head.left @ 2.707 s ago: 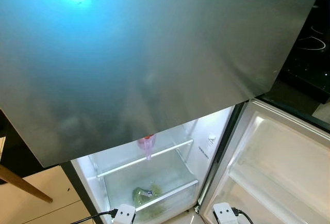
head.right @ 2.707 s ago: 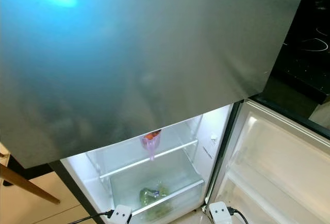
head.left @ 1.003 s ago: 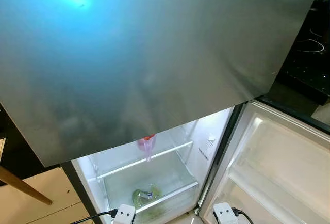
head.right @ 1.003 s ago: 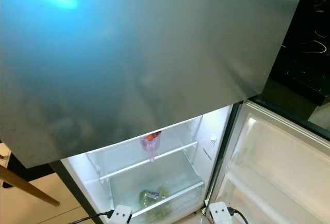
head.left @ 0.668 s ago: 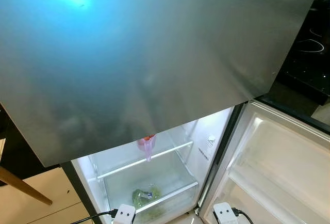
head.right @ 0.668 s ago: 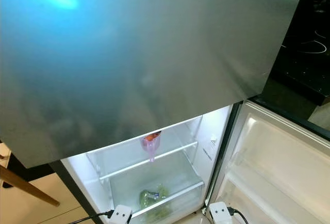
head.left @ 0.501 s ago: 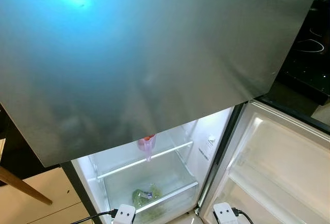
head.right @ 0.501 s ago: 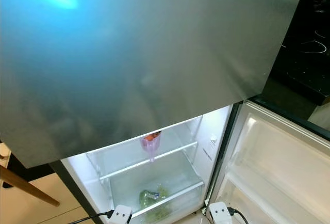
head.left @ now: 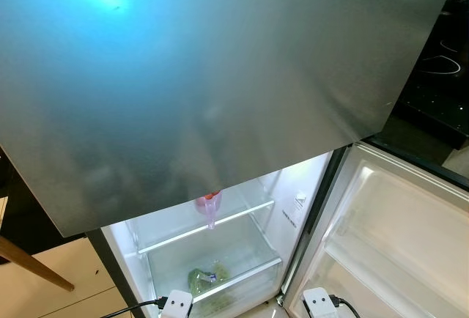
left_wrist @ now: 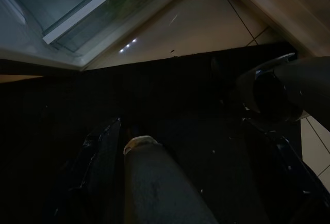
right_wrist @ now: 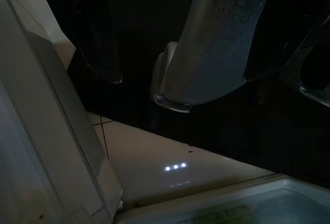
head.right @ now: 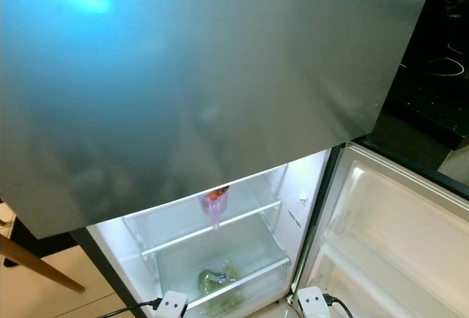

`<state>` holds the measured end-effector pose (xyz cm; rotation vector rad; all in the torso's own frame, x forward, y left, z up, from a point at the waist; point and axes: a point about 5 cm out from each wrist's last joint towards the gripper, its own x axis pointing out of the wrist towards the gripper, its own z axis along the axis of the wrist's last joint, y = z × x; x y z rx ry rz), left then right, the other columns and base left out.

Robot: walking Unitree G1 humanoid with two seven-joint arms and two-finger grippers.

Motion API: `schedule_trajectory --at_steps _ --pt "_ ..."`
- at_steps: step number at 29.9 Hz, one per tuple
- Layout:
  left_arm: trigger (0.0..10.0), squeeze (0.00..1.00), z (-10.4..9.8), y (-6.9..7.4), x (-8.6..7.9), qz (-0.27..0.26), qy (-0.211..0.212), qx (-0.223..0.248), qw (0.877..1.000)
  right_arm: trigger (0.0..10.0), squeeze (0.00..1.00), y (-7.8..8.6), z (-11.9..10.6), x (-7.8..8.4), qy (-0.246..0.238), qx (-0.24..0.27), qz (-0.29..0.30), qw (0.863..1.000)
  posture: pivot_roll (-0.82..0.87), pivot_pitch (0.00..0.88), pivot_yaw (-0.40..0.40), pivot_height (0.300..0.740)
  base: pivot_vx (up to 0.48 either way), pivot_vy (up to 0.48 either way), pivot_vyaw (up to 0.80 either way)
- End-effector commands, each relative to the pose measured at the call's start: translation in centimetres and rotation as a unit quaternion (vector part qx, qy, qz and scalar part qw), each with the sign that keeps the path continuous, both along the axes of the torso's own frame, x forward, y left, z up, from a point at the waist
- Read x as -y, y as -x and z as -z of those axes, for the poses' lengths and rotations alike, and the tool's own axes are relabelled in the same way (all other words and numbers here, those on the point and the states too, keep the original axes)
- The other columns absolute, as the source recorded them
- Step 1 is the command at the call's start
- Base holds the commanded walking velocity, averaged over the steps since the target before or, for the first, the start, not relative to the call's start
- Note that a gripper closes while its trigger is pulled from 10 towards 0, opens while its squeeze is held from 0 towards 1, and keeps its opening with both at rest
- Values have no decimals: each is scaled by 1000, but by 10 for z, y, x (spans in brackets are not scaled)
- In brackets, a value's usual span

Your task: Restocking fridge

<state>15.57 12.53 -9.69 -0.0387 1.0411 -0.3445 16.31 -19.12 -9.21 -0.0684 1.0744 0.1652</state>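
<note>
Left gripper (left_wrist: 180, 182): fingers spread, holding nothing; hanging low
Right gripper (right_wrist: 180, 48): fingers parted, ungripped
Crisper drawer (head.left: 220, 259): ahead, below both; nearer arm unclear

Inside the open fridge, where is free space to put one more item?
The glass shelf is bare right of the purple cup. The drawer is free right of the bagged greens. The open door's bins look empty.

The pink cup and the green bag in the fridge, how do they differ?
The pink cup sits higher, at the front edge of the glass shelf, while the green bag lies lower, in the drawer. The cup is small and holds something orange-red; the bag is wider, flatter and crumpled. Both are inside the lit, open fridge.
</note>
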Motion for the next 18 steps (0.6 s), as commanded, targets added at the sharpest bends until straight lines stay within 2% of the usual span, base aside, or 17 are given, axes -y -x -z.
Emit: schedule_trajectory --at_steps 1,18 --pt "10000 0 2 3 0 1 -3 -9 1000 10000 0 4 2 -1 -1 -7 1 1000 -43 0 -29 740 0 0 0" --pt "10000 0 2 4 0 3 -3 -10 1000 10000 0 3 2 -1 -1 -6 0 1000 -43 0 -31 740 0 0 0"
